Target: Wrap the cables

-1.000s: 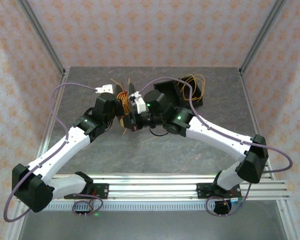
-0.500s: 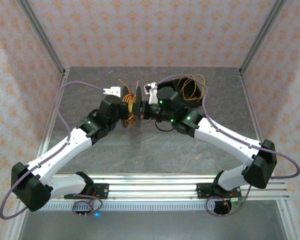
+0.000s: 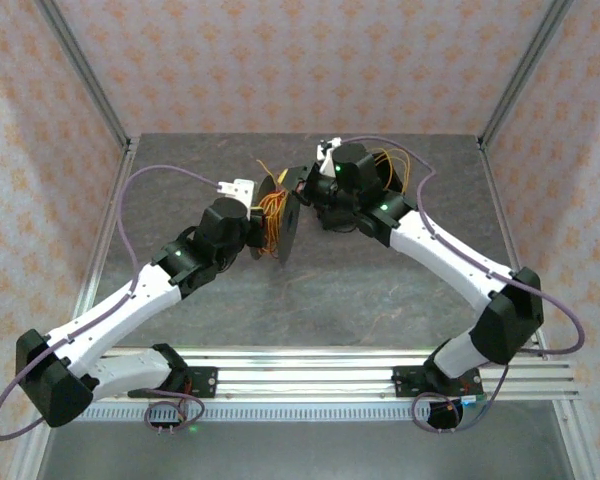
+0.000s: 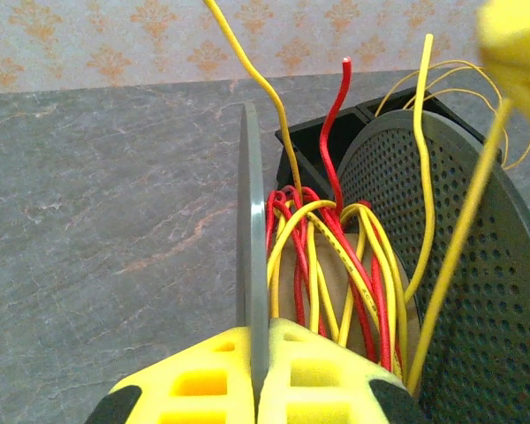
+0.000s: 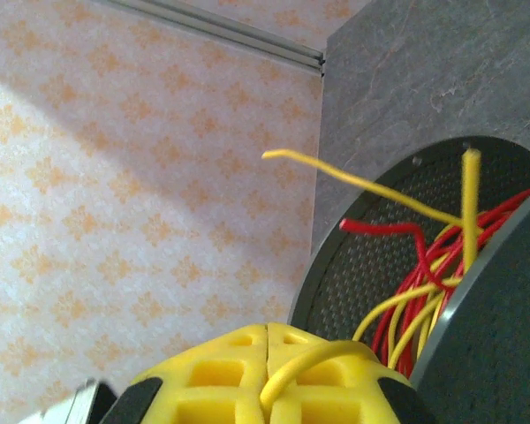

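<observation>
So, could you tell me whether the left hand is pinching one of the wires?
No, the left hand is shut on the spool's thin grey flange, with the wires behind it.

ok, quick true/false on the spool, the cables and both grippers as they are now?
1. The left gripper is shut on the thin flange of the spool. True.
2. The right gripper is open. False: it is shut on a yellow cable.
3. Red and yellow cables are looped on the spool between its flanges. True.
4. The spool lies flat on its side. False: it stands on edge, flanges upright, between the two grippers.
5. The other flange is a solid disc. False: it is perforated with small holes.
</observation>
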Robot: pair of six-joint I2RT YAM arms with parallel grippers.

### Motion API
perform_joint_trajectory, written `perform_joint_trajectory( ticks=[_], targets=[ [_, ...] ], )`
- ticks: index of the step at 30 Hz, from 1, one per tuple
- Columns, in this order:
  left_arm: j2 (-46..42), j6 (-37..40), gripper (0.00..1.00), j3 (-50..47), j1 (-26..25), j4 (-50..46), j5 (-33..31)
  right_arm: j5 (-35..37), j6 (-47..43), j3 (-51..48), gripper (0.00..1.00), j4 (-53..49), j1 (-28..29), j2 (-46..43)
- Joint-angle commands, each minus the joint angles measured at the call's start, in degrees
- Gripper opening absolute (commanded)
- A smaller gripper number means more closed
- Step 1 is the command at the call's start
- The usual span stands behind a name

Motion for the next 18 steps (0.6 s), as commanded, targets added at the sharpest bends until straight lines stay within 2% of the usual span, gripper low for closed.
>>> perform_joint_trajectory(
  ticks=[1,6,13,18],
  targets=[
    [-2.1,2.3,0.00,0.5,-1.4,1.0,-0.8,-1.2,3.6,5.9,0.00,4.3,-3.1,3.0],
    [-1.7,3.1,0.00,1.2,-2.1,0.1,-1.2,-7.9,4.8,8.8,0.00,5.0,-4.1,6.8],
    [-2.0,3.1,0.00,1.1,-2.1,0.0,-1.4,-9.5,0.3,10.4,0.28,0.3,-4.0,4.4],
    [-1.9,3.1,0.00,1.2,-2.1,0.3,-1.0,-9.8,-1.8,11.8,0.32,-2.9,-4.1,3.5]
  ],
)
